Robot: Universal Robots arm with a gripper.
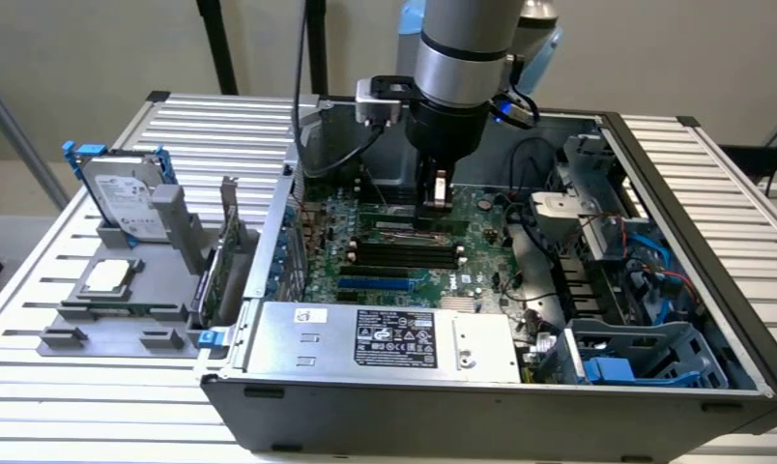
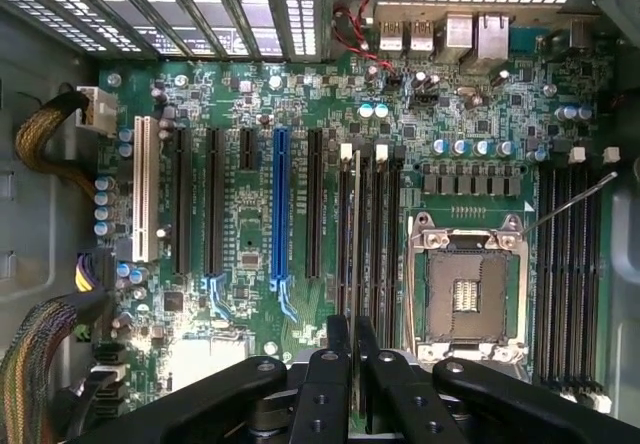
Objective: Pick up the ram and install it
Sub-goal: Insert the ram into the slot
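Note:
In the wrist view the ram appears edge-on as a thin pale strip. It stands over the black memory slots beside the processor socket. My gripper is shut on the ram, with its black fingers pressed close on either side. In the exterior view the gripper hangs straight down inside the open computer case, just above the motherboard and its row of slots. I cannot tell whether the ram touches a slot.
A grey holder at the exterior view's left carries a hard drive, a silver processor chip and an upright green expansion card. Inside the case sit a power supply, cables and a blue drive cage.

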